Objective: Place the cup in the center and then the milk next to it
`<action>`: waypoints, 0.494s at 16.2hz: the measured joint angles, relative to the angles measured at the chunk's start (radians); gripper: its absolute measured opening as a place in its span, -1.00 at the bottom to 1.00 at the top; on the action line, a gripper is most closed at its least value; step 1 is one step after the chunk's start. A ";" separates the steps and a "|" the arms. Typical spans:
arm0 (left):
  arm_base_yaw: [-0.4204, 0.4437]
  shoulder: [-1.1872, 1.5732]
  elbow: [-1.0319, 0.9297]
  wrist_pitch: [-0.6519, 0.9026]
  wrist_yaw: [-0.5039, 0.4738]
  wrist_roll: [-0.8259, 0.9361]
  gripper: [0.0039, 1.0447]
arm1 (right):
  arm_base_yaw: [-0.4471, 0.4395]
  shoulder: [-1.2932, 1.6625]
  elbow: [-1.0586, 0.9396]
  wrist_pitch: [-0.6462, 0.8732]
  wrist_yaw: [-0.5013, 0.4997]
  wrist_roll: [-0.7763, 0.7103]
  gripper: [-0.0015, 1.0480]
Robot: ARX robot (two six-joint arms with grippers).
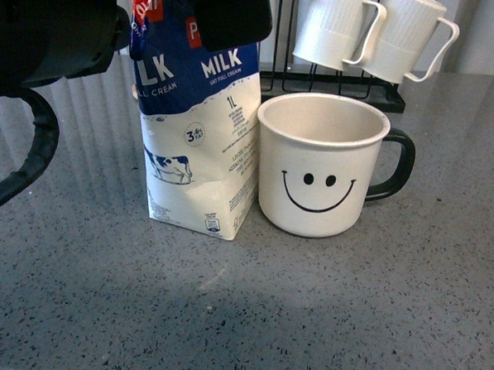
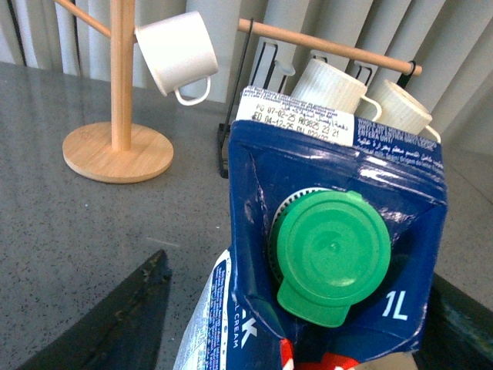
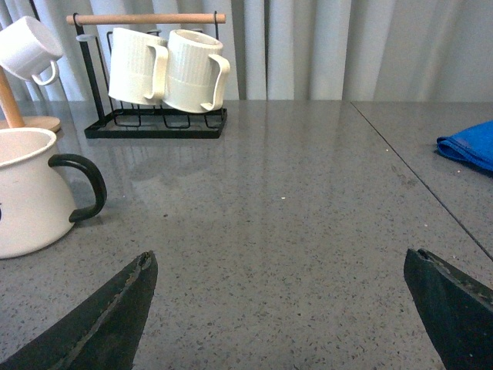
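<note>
The milk (image 1: 195,141), a blue and white carton, stands upright on the grey counter. Right beside it, almost touching, is the cup (image 1: 318,168), its smiley face towards the front camera and its black handle pointing away from the carton. My left gripper (image 2: 302,297) is open around the carton's top, one finger on each side. The carton's green cap (image 2: 330,254) shows in the left wrist view. My right gripper (image 3: 279,258) hangs open over bare counter, off to the cup's (image 3: 31,193) handle side, with nothing between its fingers.
Behind the cup, a black rack (image 1: 335,86) holds two ribbed white mugs (image 1: 367,30). A wooden mug tree (image 2: 115,116) carries a small white cup (image 2: 176,52). A blue cloth (image 3: 470,142) lies beyond a seam in the counter.
</note>
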 joint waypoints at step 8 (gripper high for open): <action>0.079 -0.217 -0.003 -0.087 0.161 0.058 0.88 | 0.000 0.000 0.000 0.000 0.000 0.000 0.87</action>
